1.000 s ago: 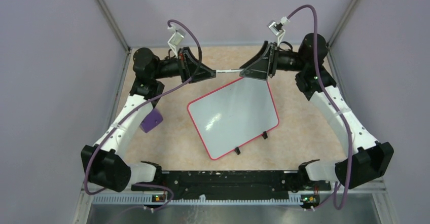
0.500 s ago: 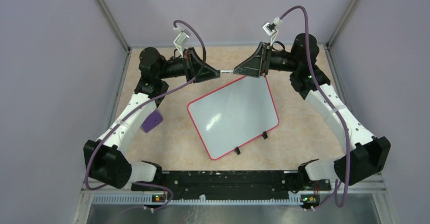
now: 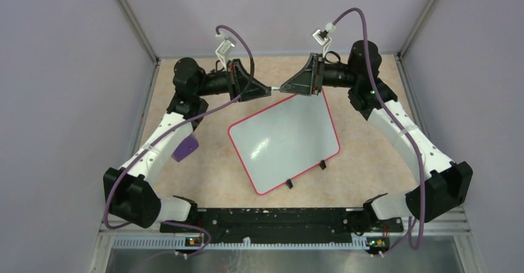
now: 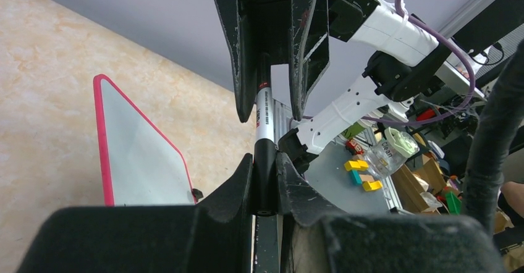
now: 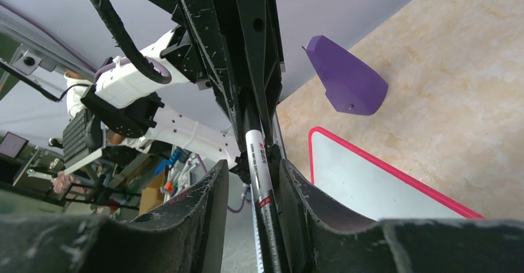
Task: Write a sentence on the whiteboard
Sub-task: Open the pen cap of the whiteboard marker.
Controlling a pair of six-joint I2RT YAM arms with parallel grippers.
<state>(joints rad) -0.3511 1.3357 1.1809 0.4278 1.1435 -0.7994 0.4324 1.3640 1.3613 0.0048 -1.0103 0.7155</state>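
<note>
The whiteboard (image 3: 284,140) lies flat and tilted mid-table, white with a red-pink rim; its surface is blank and no sentence shows. It also appears in the left wrist view (image 4: 136,155) and the right wrist view (image 5: 371,186). Both grippers meet tip to tip above the board's far edge. My left gripper (image 3: 267,90) is shut on the black cap end of a white-barrelled marker (image 4: 264,125). My right gripper (image 3: 283,89) is open, its fingers (image 5: 204,199) straddling the marker's barrel (image 5: 259,162) with a gap on one side.
A purple block (image 3: 184,147) sits on the table left of the board, under the left arm; it also shows in the right wrist view (image 5: 346,78). Purple walls enclose the table. The board's black feet (image 3: 289,184) point toward the arm bases.
Both grippers have moved toward each other. The right gripper has slid over the marker, so less of it shows between them. The board has not moved.
</note>
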